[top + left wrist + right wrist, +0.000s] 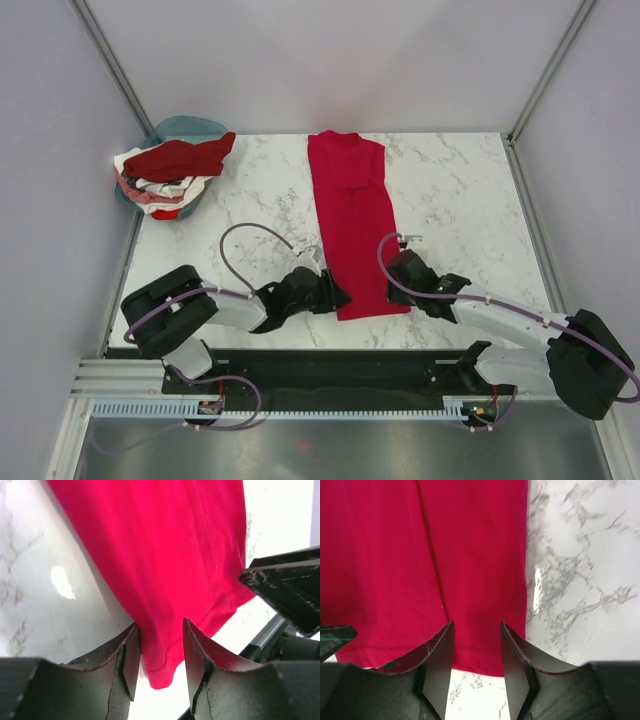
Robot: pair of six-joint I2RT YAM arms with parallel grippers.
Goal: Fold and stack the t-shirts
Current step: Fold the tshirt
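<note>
A plain bright crimson t-shirt [350, 215] lies flat on the marble table, folded into a long narrow strip with its collar at the far end. My left gripper [335, 292] is open at the shirt's near left corner; in the left wrist view the hem corner [160, 672] lies between the spread jaws of the gripper [160, 624]. My right gripper [396, 272] is open at the near right corner; in the right wrist view the hem [475, 655] lies between the jaws of the gripper [476, 624]. Dark red [185, 157], white [150, 186] and coral pink shirts lie piled at the far left.
The pile sits in a teal plastic basin [190, 126] at the table's far left corner. The marble table [460, 200] is bounded by walls at the back and sides. The right gripper's finger [285, 587] shows at the right of the left wrist view.
</note>
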